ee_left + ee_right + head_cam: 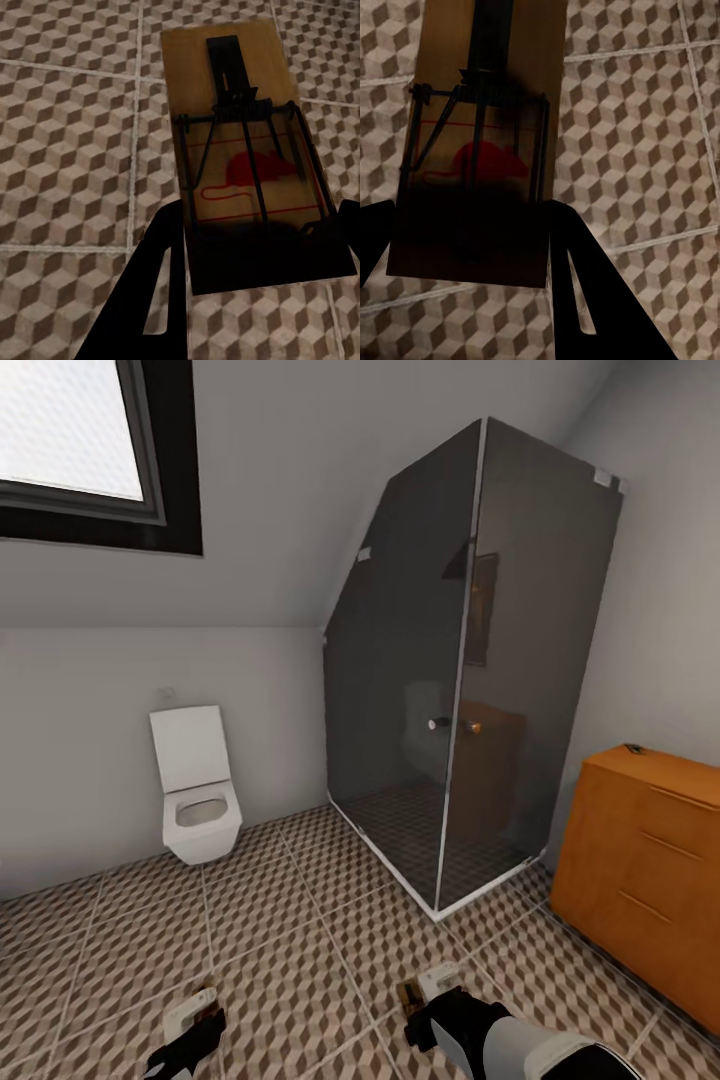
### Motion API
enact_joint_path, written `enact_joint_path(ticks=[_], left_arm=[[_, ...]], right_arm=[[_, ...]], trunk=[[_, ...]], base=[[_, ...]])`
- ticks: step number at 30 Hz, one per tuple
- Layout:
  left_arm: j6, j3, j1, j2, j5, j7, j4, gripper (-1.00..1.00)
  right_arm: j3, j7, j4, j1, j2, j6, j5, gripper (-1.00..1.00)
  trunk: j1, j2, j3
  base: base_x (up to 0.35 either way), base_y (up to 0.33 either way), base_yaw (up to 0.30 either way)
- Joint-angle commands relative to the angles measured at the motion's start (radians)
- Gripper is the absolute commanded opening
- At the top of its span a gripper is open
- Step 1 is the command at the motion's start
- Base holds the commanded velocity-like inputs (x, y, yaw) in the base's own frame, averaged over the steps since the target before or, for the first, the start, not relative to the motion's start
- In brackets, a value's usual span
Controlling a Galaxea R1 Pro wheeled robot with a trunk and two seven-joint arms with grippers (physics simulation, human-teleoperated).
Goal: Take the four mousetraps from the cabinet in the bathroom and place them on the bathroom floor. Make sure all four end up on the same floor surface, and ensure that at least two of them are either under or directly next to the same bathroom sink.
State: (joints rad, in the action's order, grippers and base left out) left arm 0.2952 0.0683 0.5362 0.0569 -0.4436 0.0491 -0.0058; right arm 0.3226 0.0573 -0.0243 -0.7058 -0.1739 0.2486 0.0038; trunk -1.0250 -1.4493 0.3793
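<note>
Brown, beige and cream cube-patterned tiles make up the bathroom floor (300,920), which fills the lower half of the head view and lies behind everything in both wrist views. Above it we see pale grey walls, with a dark-framed window (90,450) at the upper left of the frame. A tall smoked-glass shower enclosure (470,660) stands in the middle right, reaching the sloped ceiling. At the right edge sits the orange-brown wooden cabinet (640,860), its drawers shut; on its top, near the back corner, lies a small dark object (633,748) that we cannot identify at this size. A white boxy toilet (198,790) with its lid raised hangs on the wall at the centre left.

At the bottom of the head view both arms reach forward over the tiles. The left end effector (200,1015), at the lower left, is closed on a mousetrap (240,150): in the left wrist view the tan board with its black wire spring and red mouse print sits clamped between the two dark fingers (150,300). The right end effector (425,1000), at the lower centre, likewise grips a second mousetrap (484,135), held flat between its fingers (592,300) above the floor.
</note>
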Motion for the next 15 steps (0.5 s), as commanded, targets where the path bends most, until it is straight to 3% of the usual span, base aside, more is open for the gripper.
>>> enact_joint_path(ticks=[1, 15], left_arm=[[0.002, 0.007, 0.001, 0.0, 0.01, 0.006, 0.0, -1.0], [0.002, 0.007, 0.001, 0.0, 0.008, 0.006, 0.0, -1.0]], right_arm=[[0.004, -0.001, -0.002, -0.001, -0.001, 0.002, -0.004, -1.0], [0.004, -0.01, -0.002, -0.001, -0.001, 0.0, -0.005, -1.0]], trunk=[[0.0, -0.001, 0.001], [0.0, -0.001, 0.001]], base=[[0.0, 0.0, 0.3], [0.0, 0.0, 0.293]])
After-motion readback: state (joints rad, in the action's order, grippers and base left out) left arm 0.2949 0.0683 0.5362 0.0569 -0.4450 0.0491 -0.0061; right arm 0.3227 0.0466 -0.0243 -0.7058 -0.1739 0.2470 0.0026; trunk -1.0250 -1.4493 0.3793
